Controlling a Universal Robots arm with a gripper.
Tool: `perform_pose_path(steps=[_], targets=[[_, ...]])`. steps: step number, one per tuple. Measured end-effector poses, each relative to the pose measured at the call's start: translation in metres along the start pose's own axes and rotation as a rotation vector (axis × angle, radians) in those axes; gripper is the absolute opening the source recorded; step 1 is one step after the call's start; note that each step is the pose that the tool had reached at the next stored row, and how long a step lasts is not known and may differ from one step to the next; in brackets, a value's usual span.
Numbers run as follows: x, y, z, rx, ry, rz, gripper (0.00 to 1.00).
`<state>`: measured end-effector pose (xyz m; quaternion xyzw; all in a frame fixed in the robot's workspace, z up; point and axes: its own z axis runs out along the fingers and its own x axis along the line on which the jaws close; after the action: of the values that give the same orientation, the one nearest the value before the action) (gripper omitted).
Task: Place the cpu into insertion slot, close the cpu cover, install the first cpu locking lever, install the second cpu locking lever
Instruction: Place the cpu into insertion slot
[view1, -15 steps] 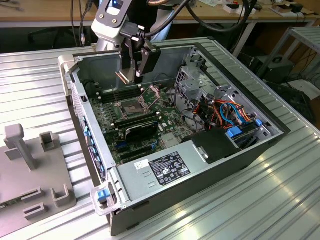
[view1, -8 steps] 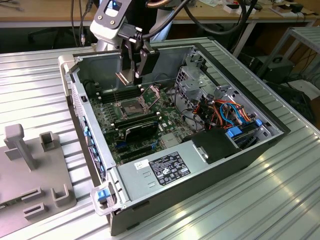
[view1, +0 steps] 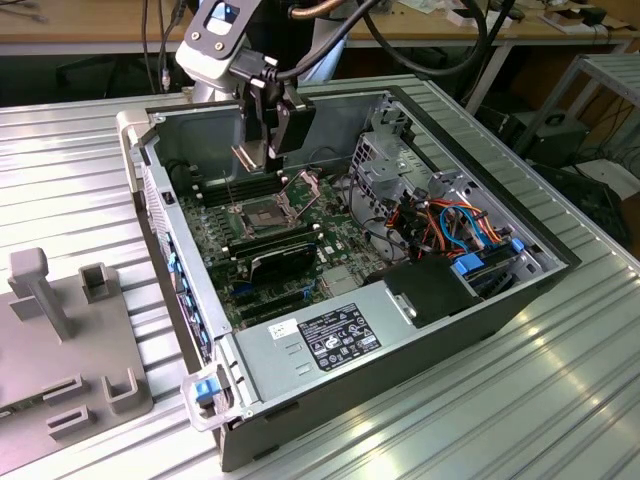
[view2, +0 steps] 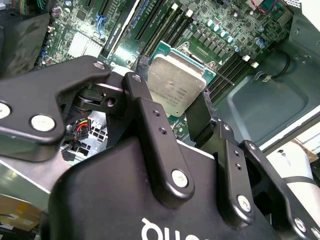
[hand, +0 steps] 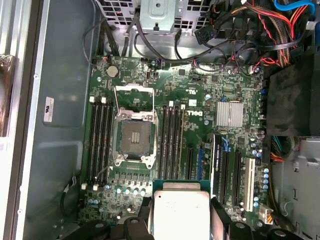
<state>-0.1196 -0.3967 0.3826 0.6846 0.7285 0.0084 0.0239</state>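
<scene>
My gripper (view1: 262, 150) is shut on the cpu (view2: 177, 85), a silvery square chip with green edges, clamped by its sides between the black fingers (view2: 145, 102). It hangs above the green board inside the open computer case. The insertion slot (hand: 135, 137) lies bare, with a dark centre and metal rim, and sits below and to one side of the chip. The cpu cover (hand: 134, 97) is swung open on its hinge beside the slot and stands up from the board (view1: 300, 190). In the first wrist view the cpu (hand: 180, 210) is offset from the slot.
Long black memory slots (hand: 172, 140) flank the socket on both sides. A black card (view1: 285, 255) stands just in front of it. Cables and a metal cage (view1: 385, 165) crowd the exterior view's right. The case walls (view1: 195, 130) surround the board. A grey fixture (view1: 70, 330) rests outside.
</scene>
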Motion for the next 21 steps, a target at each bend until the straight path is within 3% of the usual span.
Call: perform_pose_path(steps=[5, 14, 21], targets=[[0.0006, 0.0008, 0.0001, -0.0001, 0.0001, 0.0, 0.55], [0.0091, 0.0041, 0.0007, 0.0, 0.0, 0.0, 0.55], [0.0092, 0.0042, 0.0029, 0.0016, -0.0032, 0.069, 0.55]])
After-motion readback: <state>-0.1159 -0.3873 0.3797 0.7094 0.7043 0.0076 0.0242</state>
